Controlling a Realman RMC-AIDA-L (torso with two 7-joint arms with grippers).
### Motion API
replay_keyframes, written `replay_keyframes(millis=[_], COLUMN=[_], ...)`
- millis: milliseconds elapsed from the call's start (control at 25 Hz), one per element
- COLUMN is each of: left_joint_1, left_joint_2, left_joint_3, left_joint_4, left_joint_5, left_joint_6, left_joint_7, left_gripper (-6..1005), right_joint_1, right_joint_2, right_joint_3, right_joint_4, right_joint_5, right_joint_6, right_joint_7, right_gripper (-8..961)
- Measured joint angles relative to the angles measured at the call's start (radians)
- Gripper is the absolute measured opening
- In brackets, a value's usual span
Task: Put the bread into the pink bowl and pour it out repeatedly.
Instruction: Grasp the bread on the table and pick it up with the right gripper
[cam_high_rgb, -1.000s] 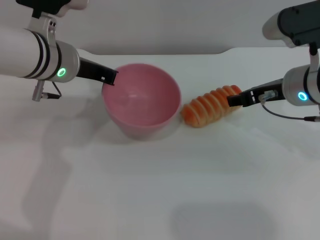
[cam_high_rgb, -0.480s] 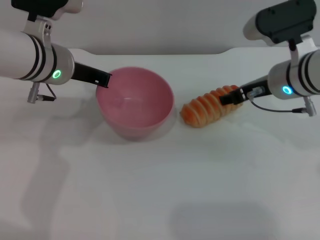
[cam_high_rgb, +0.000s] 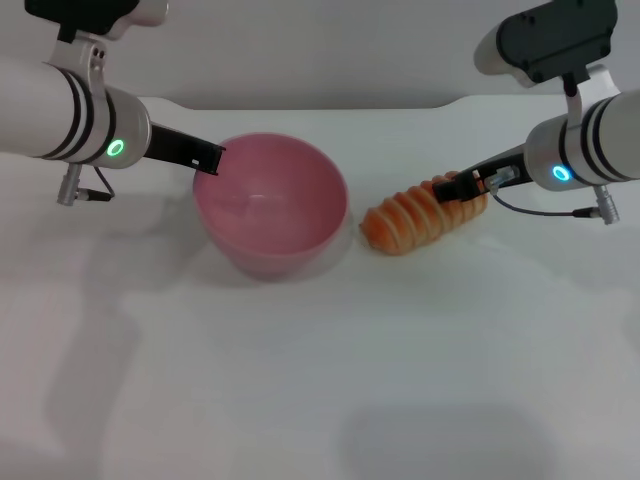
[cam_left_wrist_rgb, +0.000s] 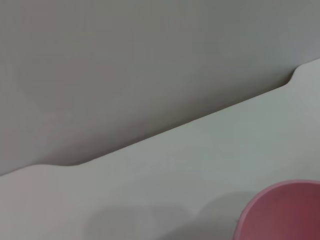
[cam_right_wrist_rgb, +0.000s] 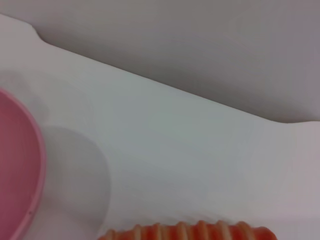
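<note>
It looks like a robot test bench. A bare white table (cam_high_rgb: 320, 380) meets a plain grey wall (cam_left_wrist_rgb: 125, 60). Only toy props sit on it.

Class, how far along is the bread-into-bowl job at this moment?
Nothing is done: the pink bowl is empty and the bread lies on the table beside it. In hand: the right hand at the bread's end, the left hand at the bowl's rim. Left: lifting, dropping in, pouring.
</note>
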Motion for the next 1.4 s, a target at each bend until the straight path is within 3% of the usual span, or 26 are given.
replay_keyframes(millis=[640,1400], left_joint_1=[-0.001,-0.003], left_joint_2=[-0.003,-0.001], left_joint_3=[0.004,0.015], left_joint_4=[0.008,0.008], left_joint_5=[0.000,0.001], left_joint_6=[-0.006,-0.001], left_joint_7=[0.000,0.009], left_gripper=[35,34], right_joint_1=[0.015,0.101], right_joint_2=[0.003,0.003], right_joint_3=[0.000,0.009], right_joint_4=[0.092,0.334], right_joint_5=[0.002,0.054], right_joint_6=[-0.102,-0.223], right_joint_7=[-0.002,-0.009], right_gripper=[720,719])
